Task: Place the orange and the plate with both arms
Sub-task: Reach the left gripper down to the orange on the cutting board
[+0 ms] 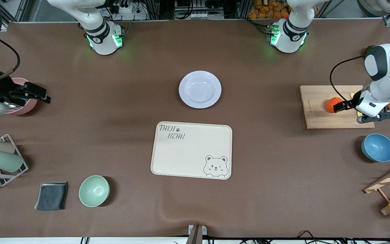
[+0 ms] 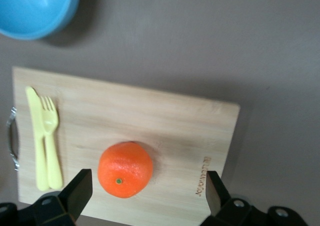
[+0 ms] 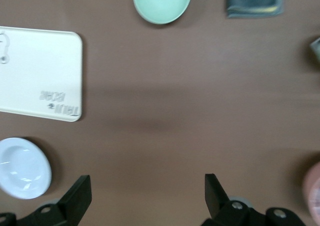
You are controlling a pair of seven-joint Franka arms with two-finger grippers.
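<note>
Left gripper (image 2: 145, 196), jaws spread, hangs over the orange (image 2: 125, 169) on the cutting board (image 2: 175, 131); we judge descending and closing comes next. Right gripper (image 3: 145, 198) is moving, also spread.

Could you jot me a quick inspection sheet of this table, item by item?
Surface: brown table, cream tray in the middle.
Job's things: orange on cutting board; plate on the table.
Clutter: green bowl, blue bowl, grey cloth, yellow fork and knife.
Grippers: left gripper open over the orange; right gripper open above bare table.
Cables: black cable on the left arm.
Surroundings: two more white robot arms and equipment behind the table.
</note>
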